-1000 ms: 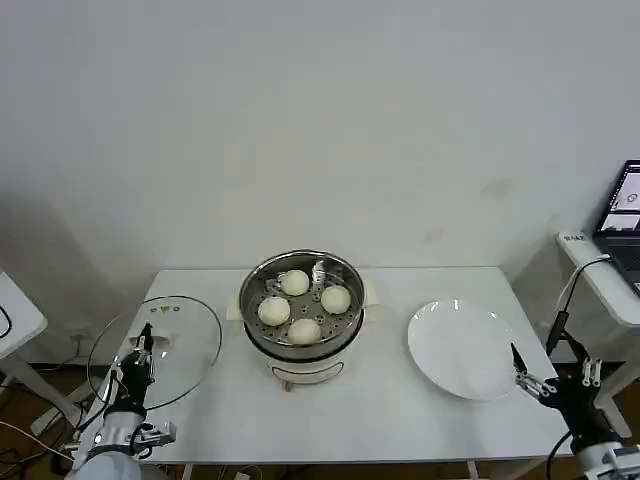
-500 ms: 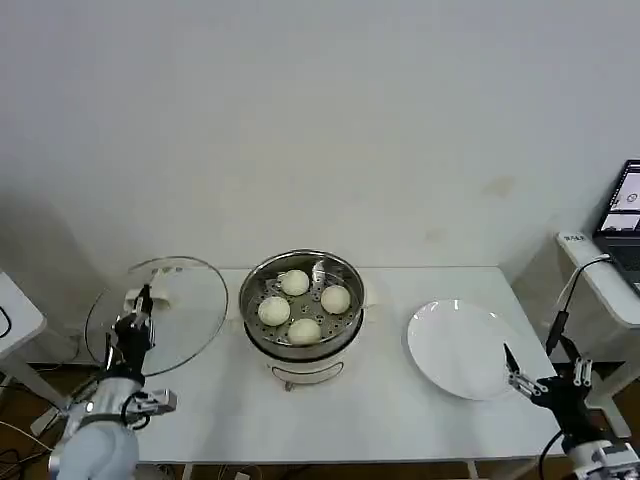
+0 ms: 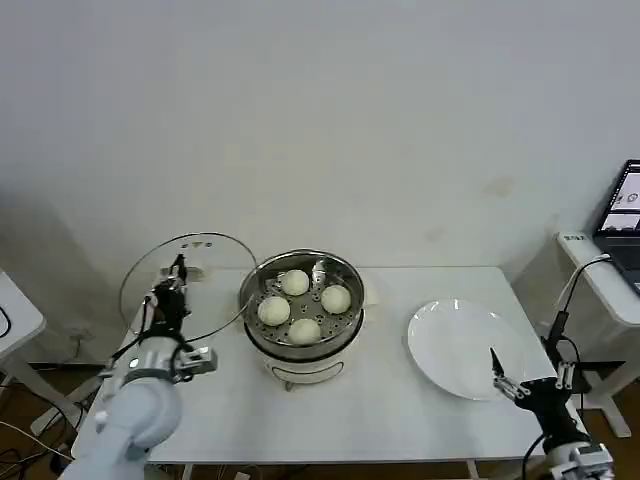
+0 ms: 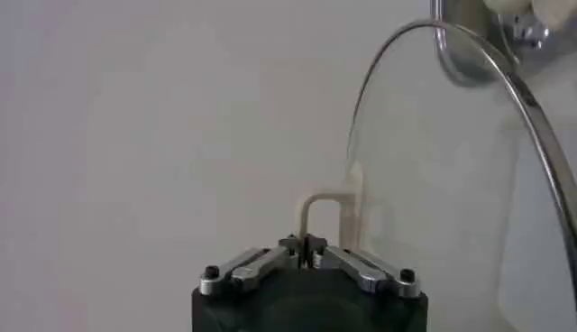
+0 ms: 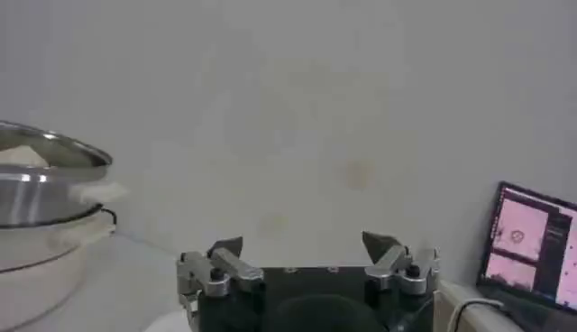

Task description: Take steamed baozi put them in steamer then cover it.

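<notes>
My right jaws (image 3: 505,377) hang spread and idle at the near right, beside the empty white plate (image 3: 455,350). My left jaws (image 3: 176,283) are pinching the handle (image 4: 326,221) of the cover (image 3: 190,285), and I've swung it up off the surface (image 3: 390,400) and rightward in the last second, so its rim now nearly reaches the steamer (image 3: 302,312). All four baozi (image 3: 304,330) sit on the tray inside, so only covering remains. Through the glass, the cover's far edge is hard to trace, and I can't tell whether it touches the pot.
</notes>
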You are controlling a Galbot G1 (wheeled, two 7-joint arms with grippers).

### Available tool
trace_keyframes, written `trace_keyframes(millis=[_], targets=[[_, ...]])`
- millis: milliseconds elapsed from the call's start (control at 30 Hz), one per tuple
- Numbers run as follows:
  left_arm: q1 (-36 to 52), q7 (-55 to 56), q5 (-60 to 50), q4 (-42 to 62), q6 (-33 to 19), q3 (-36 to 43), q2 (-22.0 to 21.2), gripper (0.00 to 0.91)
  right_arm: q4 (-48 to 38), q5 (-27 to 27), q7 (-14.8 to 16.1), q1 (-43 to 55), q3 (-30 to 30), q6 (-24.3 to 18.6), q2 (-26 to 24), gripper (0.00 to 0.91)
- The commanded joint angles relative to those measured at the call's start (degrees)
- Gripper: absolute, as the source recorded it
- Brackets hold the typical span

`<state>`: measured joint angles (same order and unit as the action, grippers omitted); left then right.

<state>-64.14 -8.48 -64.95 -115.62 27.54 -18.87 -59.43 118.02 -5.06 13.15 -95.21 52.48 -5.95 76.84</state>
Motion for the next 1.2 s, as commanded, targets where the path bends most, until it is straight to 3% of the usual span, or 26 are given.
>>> trace_keyframes(millis=[33, 267, 400, 1200], targets=[[13.01, -7.71, -10.99, 4.16, 5.95, 11.59, -11.83, 0.0, -0.65, 4.83, -0.13, 0.74, -3.03, 0.17, 1.38, 0.907], [13.74, -7.97, -18.8, 8.41, 5.06, 14.73, -22.61, 0.0, -1.8, 5.71, -0.17, 1.2, -3.38, -0.08, 1.1, 0.907], [14.07, -7.78, -22.31, 10.56, 4.35, 16.43, -26.49, 0.0, -2.18, 6.25, -0.17, 1.42, -4.02, -0.09, 1.19, 0.907], [10.93, -7.9, -28.69, 16.8, 2.8, 17.06, -29.85, 0.0, -2.81, 7.9, 0.07, 1.44, -5.55, -0.54, 1.72, 0.907]])
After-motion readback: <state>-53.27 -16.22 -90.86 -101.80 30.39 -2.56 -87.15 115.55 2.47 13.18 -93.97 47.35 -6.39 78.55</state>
